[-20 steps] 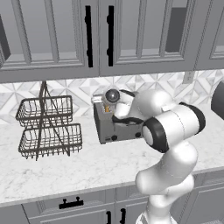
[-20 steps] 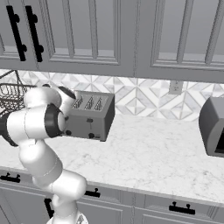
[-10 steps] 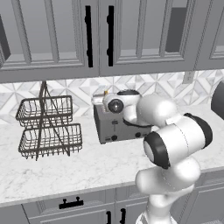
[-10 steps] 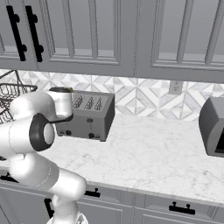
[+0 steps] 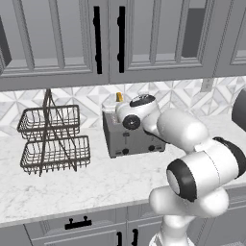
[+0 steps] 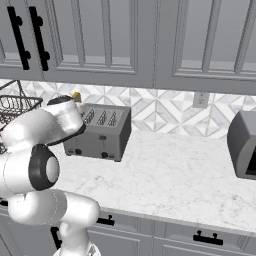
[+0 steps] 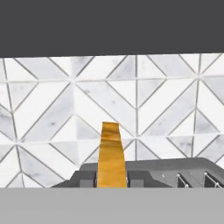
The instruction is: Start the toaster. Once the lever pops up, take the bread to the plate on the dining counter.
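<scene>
The grey-silver toaster (image 5: 126,140) (image 6: 102,131) stands on the marble top against the tiled wall. The bread (image 5: 119,97) (image 6: 76,96) (image 7: 111,156) is held in my gripper above the toaster's left end, its golden-orange crust sticking out past the fingertips. My gripper (image 5: 113,107) is at the toaster's top left front corner, level with the slots and pointing at the wall. The bread is between its fingers in the hand view. The white wrist (image 6: 67,114) covers the fingers, but they are closed on the bread.
A two-tier wire basket (image 5: 53,139) (image 6: 14,106) stands left of the toaster. A dark grey appliance (image 6: 243,145) (image 5: 239,108) sits at the right end of the counter. Upper cabinets (image 5: 110,38) hang low above the toaster. My bulky elbow (image 5: 206,168) fills the space in front.
The arm has folded, its elbow swinging out toward the cameras, and the wrist has turned at the toaster's left corner. The bread's crust now shows above the hand.
</scene>
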